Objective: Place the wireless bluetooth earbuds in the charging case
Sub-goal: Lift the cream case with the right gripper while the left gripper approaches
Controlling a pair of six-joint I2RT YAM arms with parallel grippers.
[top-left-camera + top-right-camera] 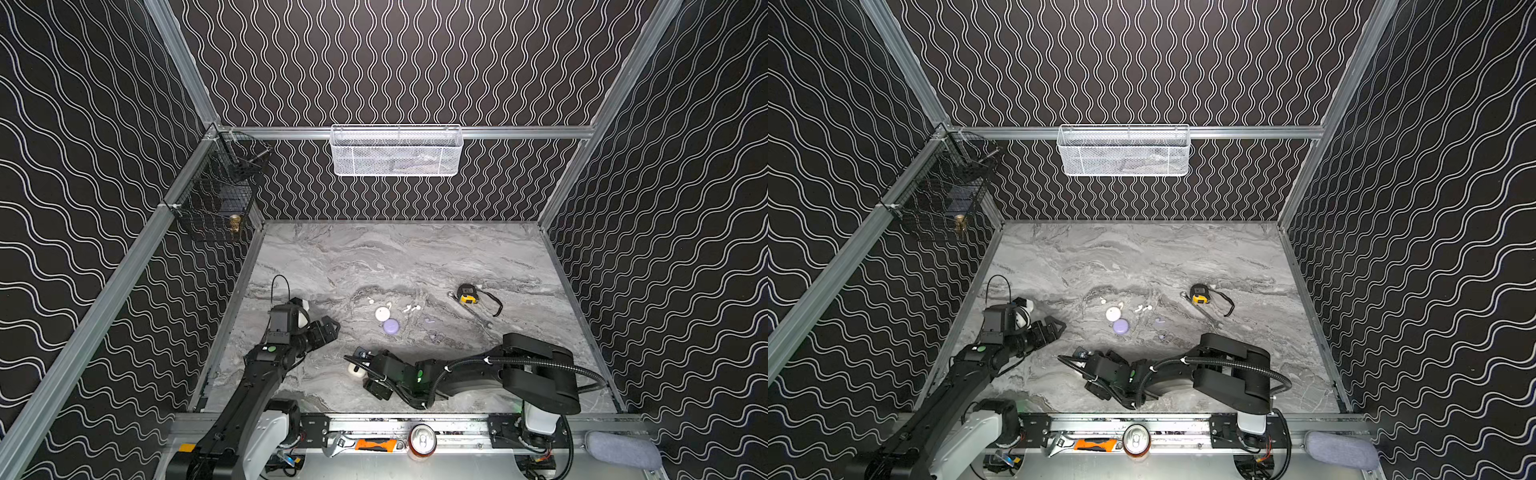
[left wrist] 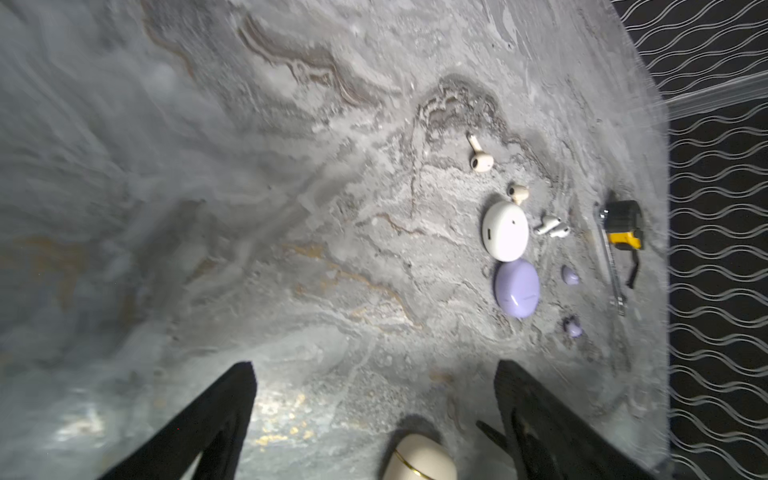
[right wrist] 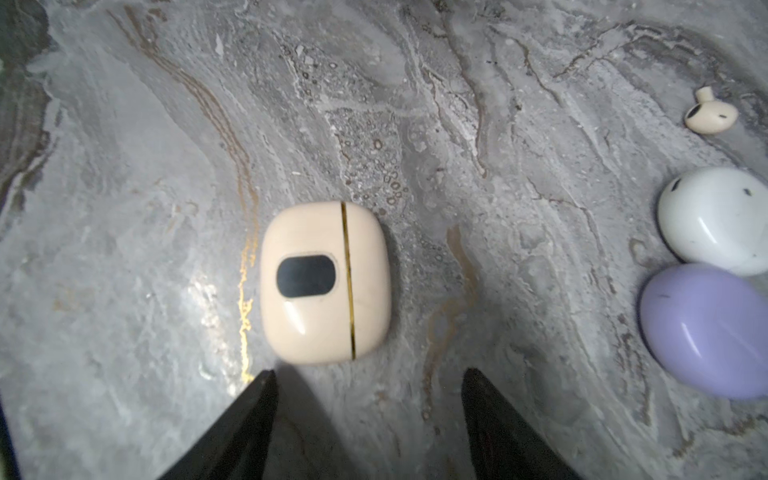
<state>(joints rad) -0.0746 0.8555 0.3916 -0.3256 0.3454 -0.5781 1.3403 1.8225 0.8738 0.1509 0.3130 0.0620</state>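
A closed cream charging case (image 3: 324, 282) with a gold seam lies flat on the marble, just beyond the fingertips of my open, empty right gripper (image 3: 369, 371). It also shows beside that gripper in a top view (image 1: 354, 370). My left gripper (image 2: 374, 365) is open and empty, hovering left of the case's end (image 2: 419, 457). Farther off sit a closed white case (image 2: 505, 232) and a closed lilac case (image 2: 517, 289). Loose earbuds lie around them: two cream (image 2: 481, 160), a white pair (image 2: 550, 226) and two lilac (image 2: 570, 275).
A yellow-black tape measure (image 1: 467, 293) and a steel wrench (image 1: 473, 309) lie to the right of the earbuds. A white mesh basket (image 1: 395, 151) hangs on the back wall and a black wire basket (image 1: 220, 195) on the left wall. A can (image 1: 422, 442) stands on the front rail.
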